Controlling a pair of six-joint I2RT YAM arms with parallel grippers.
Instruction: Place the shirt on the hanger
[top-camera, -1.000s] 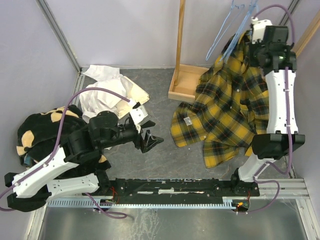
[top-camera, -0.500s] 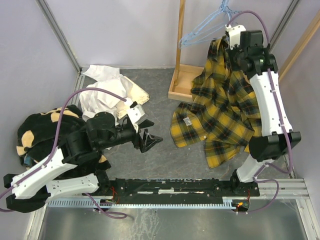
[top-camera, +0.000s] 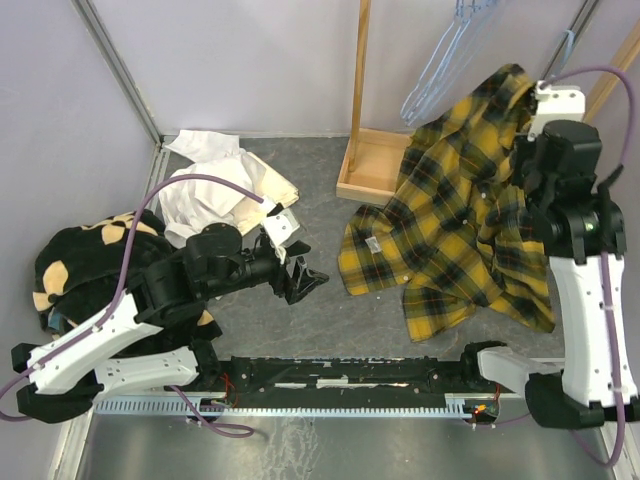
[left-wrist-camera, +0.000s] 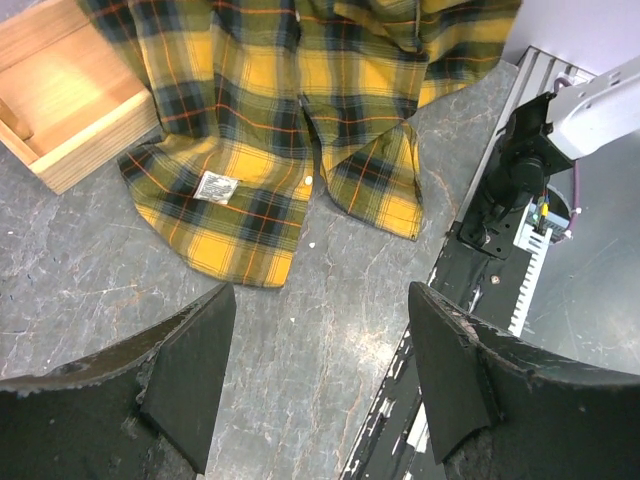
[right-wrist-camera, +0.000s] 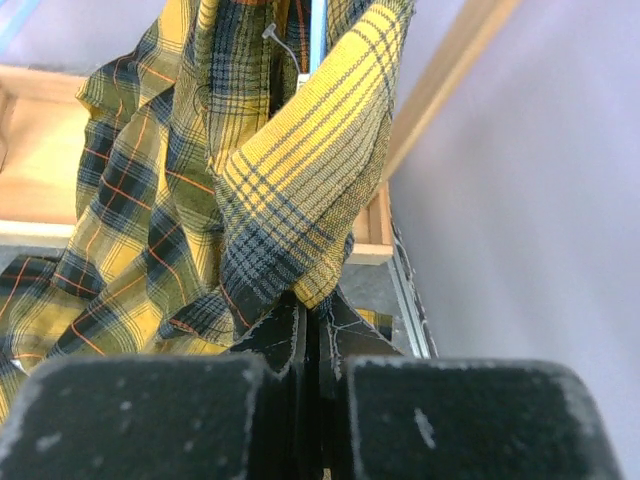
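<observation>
The right gripper (right-wrist-camera: 312, 318) has its jaws clamped on the shirt (top-camera: 460, 220), holding it high beside the hanger (top-camera: 428, 68) for threading, while the left gripper (left-wrist-camera: 315, 370) hovers with its jaws open.

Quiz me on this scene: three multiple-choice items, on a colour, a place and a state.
1. The hanger is: A red; B light blue; C black.
2. The white garment lies: A inside the wooden tray; B left of the tray; C on the hanger.
3. The right gripper is: A open and empty; B shut on the hanger; C shut on the shirt.
1 B, its wire is pale blue. 2 B, it is heaped well left of it. 3 C, plaid cloth is pinched in its closed jaws.
</observation>
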